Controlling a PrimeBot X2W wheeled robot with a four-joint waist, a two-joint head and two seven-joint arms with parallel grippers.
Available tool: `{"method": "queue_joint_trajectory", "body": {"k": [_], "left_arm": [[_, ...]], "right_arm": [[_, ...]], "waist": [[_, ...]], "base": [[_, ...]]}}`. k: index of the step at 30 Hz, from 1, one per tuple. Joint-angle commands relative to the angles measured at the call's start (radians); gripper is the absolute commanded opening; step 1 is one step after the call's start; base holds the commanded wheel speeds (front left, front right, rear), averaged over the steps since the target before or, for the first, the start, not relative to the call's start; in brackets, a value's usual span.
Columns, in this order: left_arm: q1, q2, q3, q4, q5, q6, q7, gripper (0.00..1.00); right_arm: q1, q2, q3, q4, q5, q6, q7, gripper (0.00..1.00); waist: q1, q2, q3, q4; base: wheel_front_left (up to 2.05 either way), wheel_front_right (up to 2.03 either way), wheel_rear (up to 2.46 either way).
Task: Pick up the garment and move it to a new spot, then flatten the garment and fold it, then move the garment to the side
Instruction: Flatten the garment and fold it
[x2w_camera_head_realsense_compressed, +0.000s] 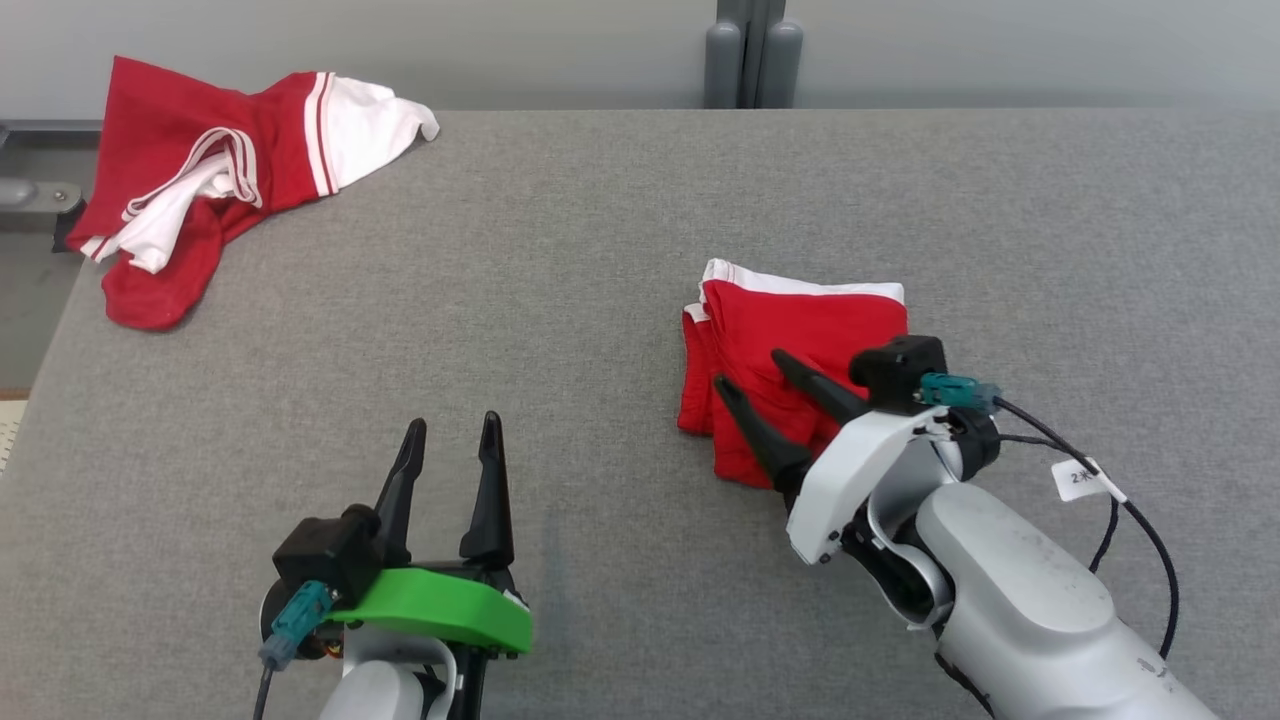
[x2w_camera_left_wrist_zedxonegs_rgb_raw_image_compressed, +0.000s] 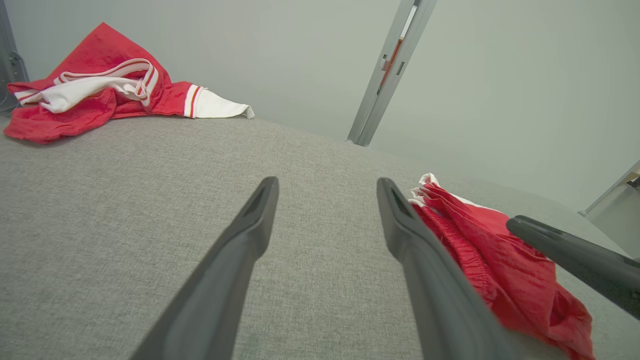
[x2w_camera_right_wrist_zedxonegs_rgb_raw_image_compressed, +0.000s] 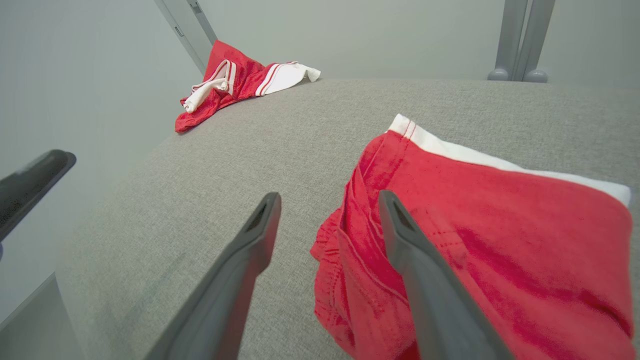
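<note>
position: folded garment (x2w_camera_head_realsense_compressed: 800, 350) flat on the table (x2w_camera_head_realsense_compressed: 600, 230), right of centre, white band along the far edge. crumpled garment (x2w_camera_head_realsense_compressed: 200, 170) at the far left corner, well apart.

right gripper (x2w_camera_head_realsense_compressed: 750, 368): fingers spread wide, holding nothing, poised at the near left edge of the folded garment; both fingers over the cloth.

left gripper (x2w_camera_head_realsense_compressed: 452, 422): fingers spread, empty, above bare table.

probable step: shift the folded garment to the side.

- lower the right gripper to straddle the edge layers.
- pinch all layers together, not the top one alone.
- lift only slightly and carry level, so as not to open the fold.
- steer clear of the crumpled garment.
- release only with the cloth flat.
</note>
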Motion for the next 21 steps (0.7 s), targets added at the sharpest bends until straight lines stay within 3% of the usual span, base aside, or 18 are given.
{"method": "queue_joint_trajectory", "body": {"k": [1,8,13,14,15,16,17,19,21], "left_arm": [[0.015,0.001,0.000,0.001,0.003,-0.001,0.000,1.00],[0.019,0.001,-0.016,0.001,-0.004,0.004,0.000,1.00],[0.008,0.001,-0.026,0.002,-0.006,0.004,0.000,1.00],[0.003,0.001,-0.027,0.002,-0.006,0.003,0.000,1.00],[-0.002,0.001,-0.029,0.002,-0.006,0.003,0.000,1.00],[-0.008,0.001,-0.031,0.002,-0.006,0.002,0.000,1.00],[-0.012,0.001,-0.032,0.003,-0.006,0.001,0.000,1.00],[-0.020,0.001,-0.035,0.004,-0.006,0.001,-0.001,1.00],[-0.026,0.001,-0.036,0.006,-0.006,0.003,0.000,1.00]], "right_arm": [[0.021,-0.015,-0.017,-0.025,-0.004,-0.001,-0.017,1.00],[0.100,-0.068,-0.189,-0.146,-0.057,-0.001,-0.066,1.00],[0.130,-0.089,-0.273,-0.170,-0.128,-0.001,-0.040,1.00],[0.127,-0.097,-0.276,-0.169,-0.148,-0.001,-0.031,0.92],[0.121,-0.103,-0.274,-0.165,-0.159,-0.001,-0.025,0.57],[0.110,-0.110,-0.270,-0.155,-0.172,-0.001,-0.013,0.38],[0.099,-0.119,-0.262,-0.145,-0.186,-0.001,-0.003,0.31],[0.073,-0.135,-0.233,-0.121,-0.203,-0.001,0.017,0.03],[0.045,-0.154,-0.188,-0.096,-0.194,-0.001,0.036,0.00]], "waist": [[0.0000,0.0000,-0.010,-0.016],[0.0000,0.0000,-0.012,-0.038],[0.0000,0.0000,0.000,-0.037],[0.0000,0.0000,0.005,-0.035],[0.0000,0.0000,0.009,-0.032],[0.0000,0.0000,0.014,-0.027],[0.0000,0.0000,0.018,-0.023],[0.0000,0.0000,0.027,-0.012],[0.0000,0.0000,0.035,0.001]], "base": [[0.00,0.00,0.00],[0.00,0.00,0.00],[0.00,0.00,0.00],[0.00,0.00,0.00],[0.00,0.00,0.00],[0.00,0.00,0.00],[0.00,0.00,0.00],[0.00,0.00,0.00],[0.00,0.00,0.00]]}}
